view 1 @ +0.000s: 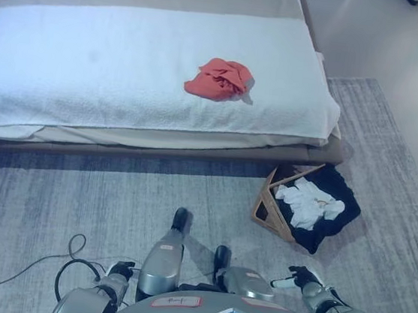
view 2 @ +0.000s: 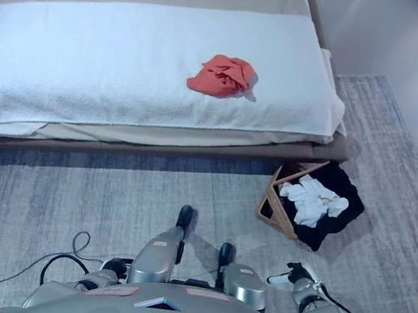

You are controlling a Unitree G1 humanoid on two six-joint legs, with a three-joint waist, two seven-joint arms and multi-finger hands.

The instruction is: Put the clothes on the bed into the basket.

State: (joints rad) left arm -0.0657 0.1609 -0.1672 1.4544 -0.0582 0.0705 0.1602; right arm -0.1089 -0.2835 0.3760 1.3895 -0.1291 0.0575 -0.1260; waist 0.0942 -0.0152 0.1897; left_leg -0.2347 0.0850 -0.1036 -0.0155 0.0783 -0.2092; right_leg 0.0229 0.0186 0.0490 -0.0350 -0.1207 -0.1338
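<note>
red garment (view 1: 218, 79) crumpled on bed (view 1: 91, 67), far ahead of both. basket (view 1: 275, 209) with white (view 1: 308, 202) and dark clothes just ahead of right robot hand (view 1: 302, 277), fingers relaxed apart. left robot hand (view 1: 119, 273) low, fingers unclear.

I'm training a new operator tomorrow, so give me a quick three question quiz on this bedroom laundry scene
1. True or false: the red garment lies on the white cover of the bed.
2. What already lies in the basket? A) white and dark clothes B) a red towel C) nothing
3. Fill in: the basket stands on the rug near the bed's ____ corner, on the robot's right.

Key
1. True.
2. A: white clothes lie on dark cloth that hangs over the rim.
3. Near. The right hand and left hand are low and hold nothing.
</note>
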